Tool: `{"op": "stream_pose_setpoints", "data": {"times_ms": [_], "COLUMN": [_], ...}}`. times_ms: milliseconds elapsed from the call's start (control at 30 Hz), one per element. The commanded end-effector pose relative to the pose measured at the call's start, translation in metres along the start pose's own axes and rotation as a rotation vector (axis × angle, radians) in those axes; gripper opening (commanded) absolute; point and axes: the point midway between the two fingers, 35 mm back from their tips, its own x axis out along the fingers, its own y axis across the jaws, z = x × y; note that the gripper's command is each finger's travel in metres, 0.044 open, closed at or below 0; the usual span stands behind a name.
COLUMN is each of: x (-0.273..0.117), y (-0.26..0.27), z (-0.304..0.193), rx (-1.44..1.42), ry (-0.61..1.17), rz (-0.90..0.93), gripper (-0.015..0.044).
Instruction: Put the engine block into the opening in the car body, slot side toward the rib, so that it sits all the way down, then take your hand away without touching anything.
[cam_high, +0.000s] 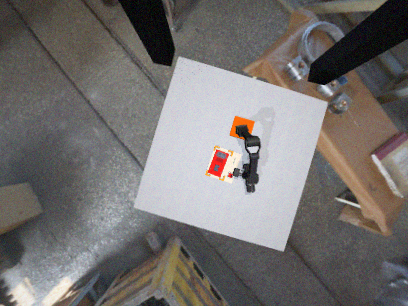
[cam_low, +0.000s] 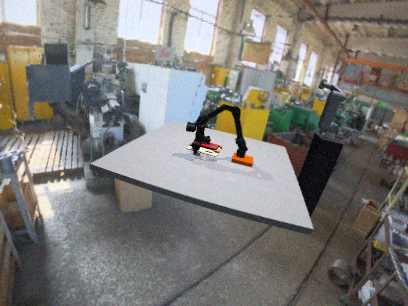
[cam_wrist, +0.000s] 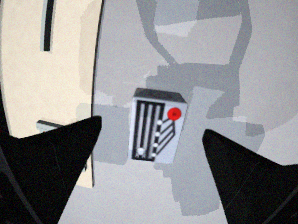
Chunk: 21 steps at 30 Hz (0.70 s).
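Note:
The engine block (cam_wrist: 156, 130), a small pale grey block with black slots and a red dot on top, lies on the table beside the car body, outside it. The cream edge of the car body (cam_wrist: 65, 75) is at the left in the wrist view; from above, the car body (cam_high: 228, 162) shows red and cream. My gripper (cam_wrist: 153, 128) is open, with one finger on each side of the block and a gap on both sides. The left finger covers part of the cream panel and hides most of the opening. The slot side's facing toward the rib cannot be judged.
The arm (cam_high: 252, 162) (cam_low: 238, 122) rises from an orange base plate (cam_high: 247, 122) (cam_low: 243, 160) and arches over to the car body. The table (cam_high: 190, 100) (cam_low: 150, 160) has open edges all round. Arm shadows lie around the block.

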Motion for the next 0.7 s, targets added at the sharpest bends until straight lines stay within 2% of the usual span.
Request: {"op": "stream_pose_setpoints", "data": {"times_ms": [0, 167, 433, 600, 667], "x": [0.001, 0.001, 0.001, -0.007, -0.013], "y": [0.000, 0.000, 0.000, -0.001, -0.001], "z": [0.001, 0.001, 0.001, -0.001, -0.002], "rx": [-0.006, -0.006, -0.006, -0.006, -0.006], "ry": [-0.002, -0.002, -0.002, -0.002, -0.002], "rz": [-0.002, -0.002, -0.002, -0.002, -0.002], "gripper": [0.0309, 0.0177, 0.0124, 0.0000, 0.0000]}}
